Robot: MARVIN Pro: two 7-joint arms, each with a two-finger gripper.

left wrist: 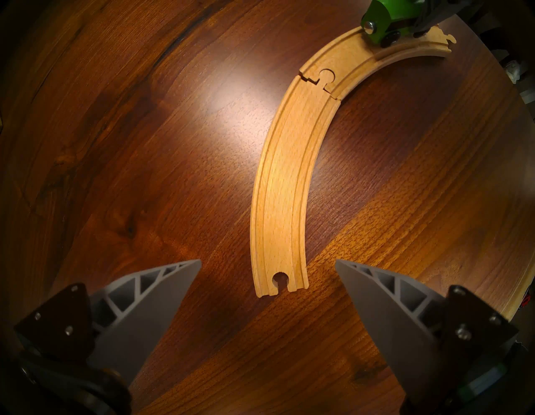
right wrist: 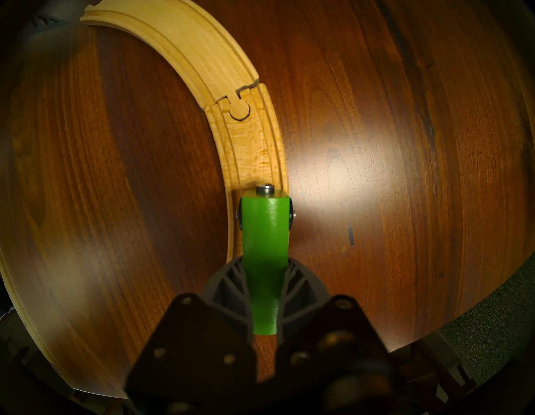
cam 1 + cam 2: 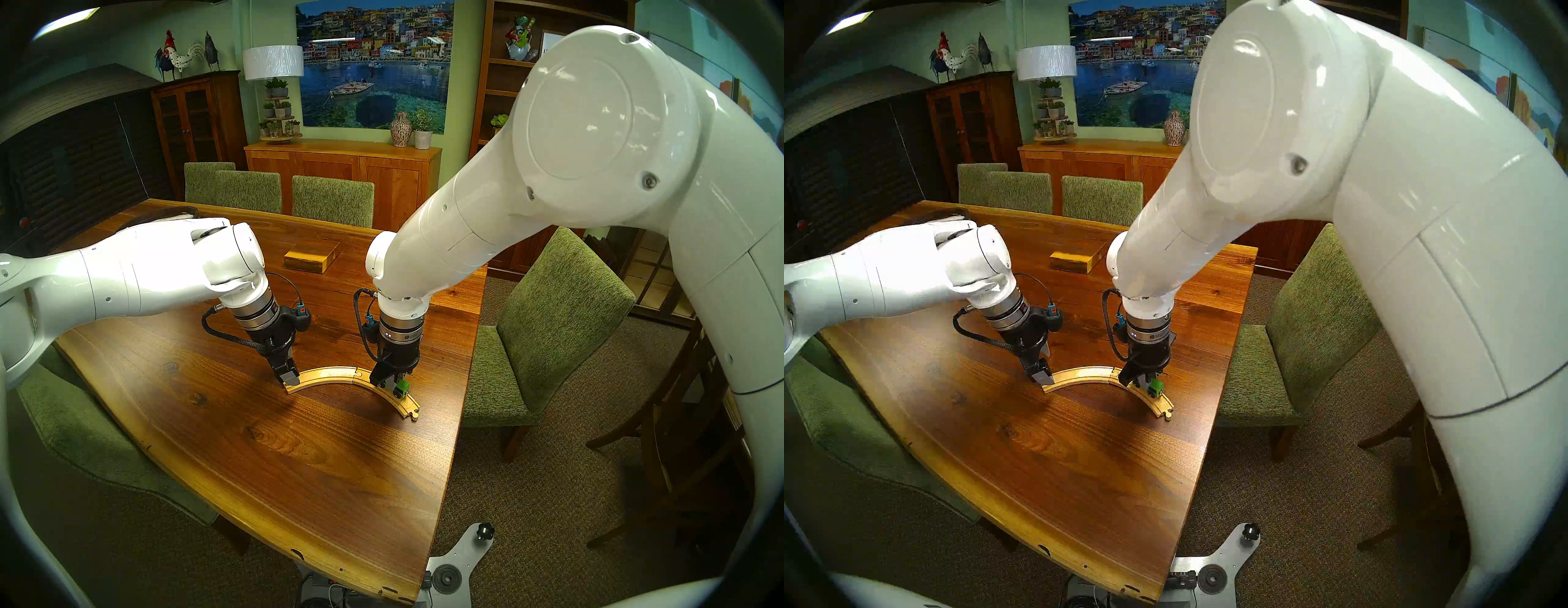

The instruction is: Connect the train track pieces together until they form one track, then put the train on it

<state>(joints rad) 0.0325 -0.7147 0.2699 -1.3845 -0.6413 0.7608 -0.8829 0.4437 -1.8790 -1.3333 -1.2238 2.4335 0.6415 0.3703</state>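
- Head stereo left: the two track pieces are joined into one track (image 3: 335,375), a pale arc lying on the table (image 3: 254,446) a little right of centre. The left gripper (image 3: 289,378) hangs at the arc's left end, probably to steady it. The right gripper (image 3: 392,382) stands over the right half with the green train (image 3: 403,388) at its fingertips, right at the grooved surface. A wooden box (image 3: 312,259) sits well apart on the far side.
- Head stereo right: much the same scene. The train (image 3: 1156,388) is low over the track (image 3: 1089,375), between the joint and the near right end, whose peg sticks out free. From here I cannot tell whether the wheels have seated in the grooves.
- Left wrist: the left gripper's fingers (image 1: 162,292) stand spread wide, one on each side of the socket end of the track (image 1: 282,203), holding nothing and apart from the wood. The peg-and-socket joint is closed, with a slight step at its edges.
- Right wrist: the right gripper (image 2: 265,289) is pinching the train (image 2: 265,249) by its sides, so that the wheels point down. The body lines up along the track (image 2: 252,145), which suggests the placing step is nearly done; letting go comes next.
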